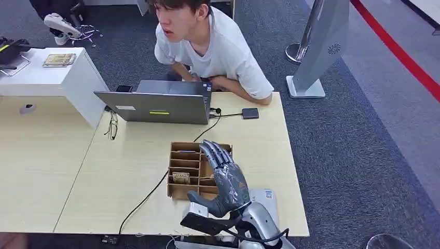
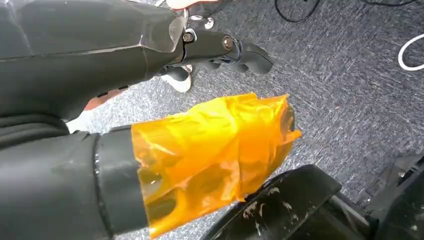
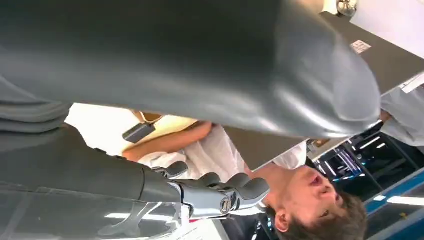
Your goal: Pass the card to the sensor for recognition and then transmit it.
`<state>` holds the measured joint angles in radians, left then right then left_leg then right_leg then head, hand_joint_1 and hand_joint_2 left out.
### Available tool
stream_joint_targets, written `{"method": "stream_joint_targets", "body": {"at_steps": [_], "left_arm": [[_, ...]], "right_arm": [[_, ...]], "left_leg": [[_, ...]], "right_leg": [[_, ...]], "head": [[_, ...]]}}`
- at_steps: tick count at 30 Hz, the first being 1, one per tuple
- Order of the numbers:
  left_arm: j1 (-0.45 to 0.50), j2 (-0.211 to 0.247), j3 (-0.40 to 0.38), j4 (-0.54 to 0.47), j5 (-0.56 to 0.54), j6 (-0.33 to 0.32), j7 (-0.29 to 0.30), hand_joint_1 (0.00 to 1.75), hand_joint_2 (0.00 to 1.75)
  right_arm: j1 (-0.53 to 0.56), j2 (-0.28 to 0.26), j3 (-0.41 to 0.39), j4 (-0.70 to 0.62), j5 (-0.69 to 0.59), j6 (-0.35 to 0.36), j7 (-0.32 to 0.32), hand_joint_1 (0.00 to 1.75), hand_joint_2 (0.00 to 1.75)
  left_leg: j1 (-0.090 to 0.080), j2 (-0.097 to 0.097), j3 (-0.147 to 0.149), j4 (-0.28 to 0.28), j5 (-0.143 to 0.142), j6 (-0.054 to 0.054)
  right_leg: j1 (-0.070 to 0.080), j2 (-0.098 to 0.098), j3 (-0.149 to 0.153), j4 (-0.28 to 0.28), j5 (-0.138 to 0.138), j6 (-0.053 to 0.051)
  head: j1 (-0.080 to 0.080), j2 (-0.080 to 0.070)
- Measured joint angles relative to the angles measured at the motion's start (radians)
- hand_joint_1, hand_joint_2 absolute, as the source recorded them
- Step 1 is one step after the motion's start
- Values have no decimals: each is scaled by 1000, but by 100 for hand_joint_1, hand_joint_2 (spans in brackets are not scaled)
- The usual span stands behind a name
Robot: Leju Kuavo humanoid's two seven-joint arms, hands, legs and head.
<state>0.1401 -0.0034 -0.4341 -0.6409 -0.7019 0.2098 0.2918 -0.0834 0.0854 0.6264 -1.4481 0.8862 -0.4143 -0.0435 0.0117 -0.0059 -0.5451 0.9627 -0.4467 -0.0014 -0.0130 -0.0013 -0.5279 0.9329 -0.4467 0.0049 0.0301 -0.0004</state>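
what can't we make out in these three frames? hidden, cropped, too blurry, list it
- Card: the right hand hovers over the cardboard tray in the head view and covers its right compartments; whether it holds a card cannot be told.
- Small item in the tray: too small to identify.
- Sensor: none identifiable; the white device near the table edge sits partly behind the wrist.
- Left hand: its wrist view shows carpet; orange film wraps the thumb.

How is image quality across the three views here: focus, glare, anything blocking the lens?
Head view: evenly lit and sharp; the right hand over the cardboard organizer reads clearly. Left wrist view: the carpet is in focus, and translucent orange film catches glare on the left hand. Right wrist view: the blurred grey thumb blocks much of the frame; the person appears upside down.
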Motion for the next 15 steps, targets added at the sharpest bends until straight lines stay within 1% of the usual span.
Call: {"method": "stream_joint_targets", "body": {"at_steps": [5,6,15], "left_arm": [[1,-3,8,0,-8,-2,0,0,0],[1,-4,10,0,-8,-2,0,0,0],[3,-6,20,0,-10,-2,0,0,0]], "right_arm": [[-3,0,0,19,11,-4,3,0,0],[-3,0,0,26,15,-5,4,0,175],[-3,0,0,55,15,-5,7,0,175]], "left_leg": [[0,0,0,0,0,0],[0,0,0,0,0,0],[0,0,0,0,0,0]], "right_leg": [[0,0,0,0,0,0],[0,0,0,0,0,0],[0,0,0,0,0,0]], "head": [[0,0],[0,0],[0,0]]}}
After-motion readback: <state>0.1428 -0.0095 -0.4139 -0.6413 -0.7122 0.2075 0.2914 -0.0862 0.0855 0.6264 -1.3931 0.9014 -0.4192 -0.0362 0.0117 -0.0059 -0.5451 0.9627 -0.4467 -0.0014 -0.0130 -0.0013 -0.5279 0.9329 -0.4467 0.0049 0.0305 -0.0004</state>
